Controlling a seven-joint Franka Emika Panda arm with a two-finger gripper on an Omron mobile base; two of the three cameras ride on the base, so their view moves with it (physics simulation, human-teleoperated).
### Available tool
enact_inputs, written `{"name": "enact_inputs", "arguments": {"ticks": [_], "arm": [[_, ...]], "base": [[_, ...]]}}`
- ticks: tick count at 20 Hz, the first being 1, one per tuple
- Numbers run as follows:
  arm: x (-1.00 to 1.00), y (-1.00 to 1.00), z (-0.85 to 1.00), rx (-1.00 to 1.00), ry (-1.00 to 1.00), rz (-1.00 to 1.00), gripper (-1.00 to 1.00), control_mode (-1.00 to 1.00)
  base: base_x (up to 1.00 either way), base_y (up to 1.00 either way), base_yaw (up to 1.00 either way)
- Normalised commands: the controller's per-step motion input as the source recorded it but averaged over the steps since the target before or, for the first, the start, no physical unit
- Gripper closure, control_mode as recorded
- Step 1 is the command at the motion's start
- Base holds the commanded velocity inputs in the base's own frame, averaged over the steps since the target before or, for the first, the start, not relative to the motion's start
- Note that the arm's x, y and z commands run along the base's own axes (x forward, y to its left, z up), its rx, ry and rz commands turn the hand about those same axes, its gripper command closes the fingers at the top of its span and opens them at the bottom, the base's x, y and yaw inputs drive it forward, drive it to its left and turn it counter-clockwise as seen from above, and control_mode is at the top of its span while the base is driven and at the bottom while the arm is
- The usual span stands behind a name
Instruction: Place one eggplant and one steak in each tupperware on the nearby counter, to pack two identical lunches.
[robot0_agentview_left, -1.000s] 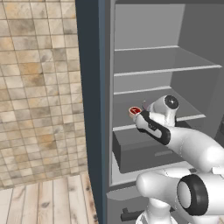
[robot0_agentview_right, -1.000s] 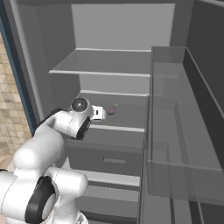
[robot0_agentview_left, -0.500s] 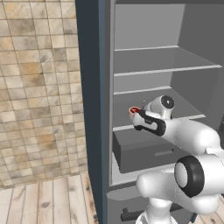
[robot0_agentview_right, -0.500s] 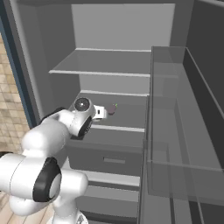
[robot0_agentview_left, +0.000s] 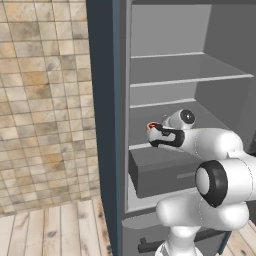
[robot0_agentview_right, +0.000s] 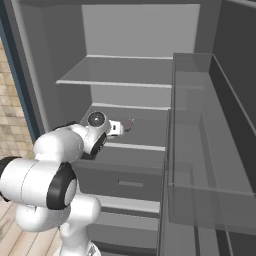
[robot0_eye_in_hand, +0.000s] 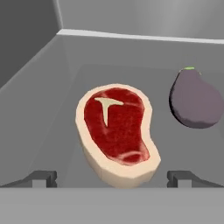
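A raw red steak (robot0_eye_in_hand: 117, 133) with a pale fat rim lies flat on a grey fridge shelf (robot0_eye_in_hand: 61, 109). To its right on the same shelf rests a dark purple eggplant (robot0_eye_in_hand: 194, 98). My gripper (robot0_eye_in_hand: 113, 178) is open, its two fingertips (robot0_eye_in_hand: 41, 177) standing either side of the steak's near end without touching it. From the left base the steak (robot0_agentview_left: 150, 126) shows just past the gripper (robot0_agentview_left: 156, 131). From the right base the eggplant (robot0_agentview_right: 129, 123) sits just beyond the hand. The tupperware and the counter are out of view.
The fridge has further shelves (robot0_agentview_left: 190, 80) above and a grey drawer (robot0_agentview_left: 160, 172) right under the arm. Its open door with clear bins (robot0_agentview_right: 200, 150) stands at the right. A tiled wall (robot0_agentview_left: 45, 100) and wooden floor (robot0_agentview_left: 50, 230) lie to the left.
The arm has reached a little deeper into the fridge, bringing the open gripper closer to the steak. Steak and eggplant have not moved.
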Motion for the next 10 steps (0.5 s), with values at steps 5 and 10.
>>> {"name": "enact_inputs", "arguments": {"ticks": [5,10], "arm": [[0.14,-0.05,-0.19,0.00,0.00,0.00,-1.00,-1.00],[0.13,-0.09,-0.18,0.01,0.00,0.00,-1.00,-1.00]], "base": [[0.00,0.00,0.00],[0.00,0.00,0.00]]}}
